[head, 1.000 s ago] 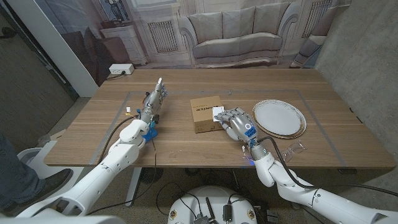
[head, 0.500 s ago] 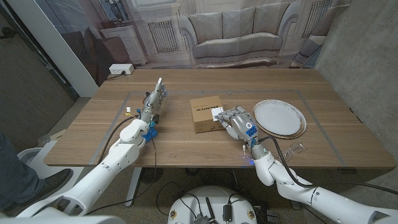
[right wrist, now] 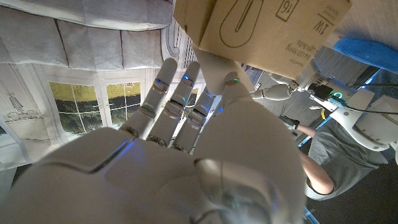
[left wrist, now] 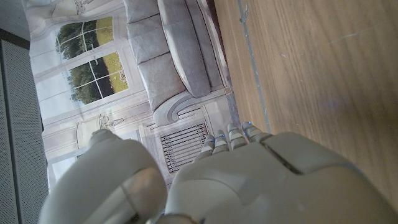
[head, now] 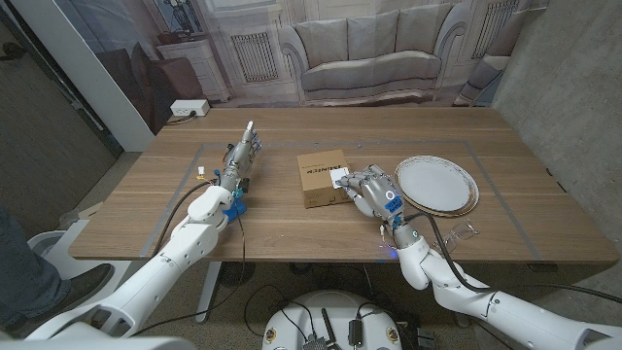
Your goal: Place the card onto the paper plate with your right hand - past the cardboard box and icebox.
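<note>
The white card (head: 341, 176) lies at the cardboard box's (head: 319, 177) plate-side edge, under the right hand's (head: 372, 191) fingertips; a firm pinch cannot be told. Grasping seems under way; next, lift and carry it away from the box to the paper plate (head: 436, 183).

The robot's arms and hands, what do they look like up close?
Both arms are smooth, glossy white shells with rounded segments. The left hand and right hand are pale grey, human-shaped, with jointed fingers. The right hand has a small blue mark on its back; tiny blue-green lights show at its finger bases. A black cable runs along the left forearm.
</note>
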Controlling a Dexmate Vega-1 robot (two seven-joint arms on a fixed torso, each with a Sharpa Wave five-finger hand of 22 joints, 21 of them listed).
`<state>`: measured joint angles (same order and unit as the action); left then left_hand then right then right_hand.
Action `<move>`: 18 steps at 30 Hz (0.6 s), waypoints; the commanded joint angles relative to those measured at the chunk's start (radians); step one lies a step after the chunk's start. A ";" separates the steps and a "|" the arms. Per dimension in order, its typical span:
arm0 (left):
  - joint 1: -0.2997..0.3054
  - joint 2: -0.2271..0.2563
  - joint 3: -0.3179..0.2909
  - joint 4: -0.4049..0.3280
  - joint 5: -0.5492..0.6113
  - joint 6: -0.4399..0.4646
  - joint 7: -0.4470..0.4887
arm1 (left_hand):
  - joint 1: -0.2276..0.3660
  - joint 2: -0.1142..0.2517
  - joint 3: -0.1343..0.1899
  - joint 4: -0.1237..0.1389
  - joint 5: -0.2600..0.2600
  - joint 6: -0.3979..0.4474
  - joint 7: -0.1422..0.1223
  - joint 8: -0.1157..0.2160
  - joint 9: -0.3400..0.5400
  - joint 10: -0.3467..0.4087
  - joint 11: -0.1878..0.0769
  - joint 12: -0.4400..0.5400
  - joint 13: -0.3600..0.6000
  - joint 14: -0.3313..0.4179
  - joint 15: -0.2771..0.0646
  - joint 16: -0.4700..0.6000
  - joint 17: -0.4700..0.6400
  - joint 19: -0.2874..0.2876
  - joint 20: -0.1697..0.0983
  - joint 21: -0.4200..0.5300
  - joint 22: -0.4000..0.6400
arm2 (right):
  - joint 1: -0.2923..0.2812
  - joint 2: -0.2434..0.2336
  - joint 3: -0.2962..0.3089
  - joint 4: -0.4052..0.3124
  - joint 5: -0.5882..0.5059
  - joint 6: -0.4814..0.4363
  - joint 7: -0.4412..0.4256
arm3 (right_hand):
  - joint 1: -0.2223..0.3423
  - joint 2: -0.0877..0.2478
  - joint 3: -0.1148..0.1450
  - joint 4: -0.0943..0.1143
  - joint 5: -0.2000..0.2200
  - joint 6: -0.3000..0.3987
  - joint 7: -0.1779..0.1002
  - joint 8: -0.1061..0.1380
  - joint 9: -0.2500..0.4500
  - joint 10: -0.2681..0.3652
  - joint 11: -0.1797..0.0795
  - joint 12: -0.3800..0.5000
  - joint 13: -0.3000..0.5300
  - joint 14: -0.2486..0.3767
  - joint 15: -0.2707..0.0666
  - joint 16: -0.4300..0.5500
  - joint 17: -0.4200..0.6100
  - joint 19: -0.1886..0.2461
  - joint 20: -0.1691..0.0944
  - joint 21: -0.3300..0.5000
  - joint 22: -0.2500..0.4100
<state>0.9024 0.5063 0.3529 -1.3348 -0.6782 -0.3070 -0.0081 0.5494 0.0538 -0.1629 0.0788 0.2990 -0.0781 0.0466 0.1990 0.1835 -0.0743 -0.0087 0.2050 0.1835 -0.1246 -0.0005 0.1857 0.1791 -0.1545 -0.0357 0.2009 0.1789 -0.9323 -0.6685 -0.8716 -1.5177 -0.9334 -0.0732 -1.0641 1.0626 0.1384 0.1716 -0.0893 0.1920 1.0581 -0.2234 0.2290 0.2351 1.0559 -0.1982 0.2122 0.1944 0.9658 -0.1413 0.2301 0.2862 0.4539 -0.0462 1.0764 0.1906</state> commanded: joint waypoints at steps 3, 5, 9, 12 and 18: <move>-0.010 -0.001 0.007 -0.009 0.013 0.012 0.009 | 0.007 0.005 -0.009 -0.001 -0.007 -0.005 0.001 -0.004 0.003 -0.010 0.000 -0.002 0.005 -0.006 0.003 0.002 0.004 -0.008 -0.024 0.000 0.003 | -0.016 -0.017 0.019 -0.035 0.006 0.003 0.002 | 0.015 -0.001 -0.009 0.004 0.006 0.013 0.003 -0.003 0.008 0.013 -0.001 -0.001 0.001 0.010 -0.090 0.002 0.004 -0.009 -0.149 0.016 0.000; -0.010 0.000 0.007 -0.011 0.013 0.014 0.010 | 0.007 0.005 -0.009 -0.001 -0.007 -0.005 0.001 -0.004 0.003 -0.010 0.000 -0.003 0.005 -0.007 0.002 0.002 0.004 -0.008 -0.025 0.001 0.003 | -0.018 -0.020 0.022 -0.042 0.005 0.003 0.006 | 0.018 0.000 -0.010 0.003 0.006 0.014 0.004 -0.004 0.008 0.014 -0.001 -0.001 0.001 0.012 -0.090 0.003 0.005 -0.009 -0.149 0.019 0.000; -0.010 0.000 0.007 -0.013 0.014 0.015 0.011 | 0.007 0.006 -0.010 -0.001 -0.007 -0.004 0.001 -0.004 0.003 -0.009 -0.001 -0.002 0.005 -0.007 0.003 0.002 0.004 -0.008 -0.024 0.000 0.003 | -0.022 -0.023 0.027 -0.052 0.002 0.002 0.008 | 0.019 -0.001 -0.013 0.003 0.007 0.014 0.004 -0.003 0.013 0.015 0.000 0.000 0.001 0.013 -0.090 0.003 0.006 -0.012 -0.149 0.023 0.000; -0.010 0.000 0.007 -0.015 0.013 0.015 0.011 | 0.007 0.006 -0.010 -0.001 -0.007 -0.005 0.001 -0.004 0.003 -0.010 -0.001 -0.002 0.005 -0.007 0.003 0.002 0.004 -0.008 -0.024 0.000 0.003 | -0.024 -0.026 0.031 -0.060 0.001 0.000 0.011 | 0.020 0.000 -0.015 0.003 0.008 0.014 0.004 -0.003 0.016 0.017 0.001 0.001 0.002 0.013 -0.090 0.003 0.006 -0.012 -0.150 0.026 -0.001; -0.010 -0.001 0.006 -0.015 0.011 0.015 0.011 | 0.008 0.006 -0.011 -0.001 -0.007 -0.004 0.000 -0.004 0.003 -0.009 0.000 -0.002 0.005 -0.007 0.003 0.002 0.004 -0.009 -0.024 0.000 0.003 | -0.029 -0.034 0.041 -0.084 0.003 0.003 0.031 | 0.021 0.000 -0.017 0.003 0.008 0.016 0.004 -0.003 0.017 0.021 0.001 0.002 0.003 0.013 -0.090 0.002 0.006 -0.012 -0.150 0.027 -0.001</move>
<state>0.8944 0.5060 0.3588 -1.3463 -0.6668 -0.2953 0.0012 0.5534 0.0579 -0.1671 0.0746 0.2913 -0.0781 0.0466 0.1990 0.1835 -0.0743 -0.0087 0.2050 0.1835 -0.1246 -0.0005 0.1857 0.1791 -0.1545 -0.0357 0.2009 0.1789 -0.9513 -0.6891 -0.8469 -1.5653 -0.9293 -0.0712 -1.0579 1.0747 0.1396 0.1600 -0.0843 0.1972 1.0634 -0.2181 0.2261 0.2491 1.0685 -0.1965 0.2122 0.1926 0.9657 -0.1413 0.2302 0.2916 0.4432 -0.0461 1.0958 0.1902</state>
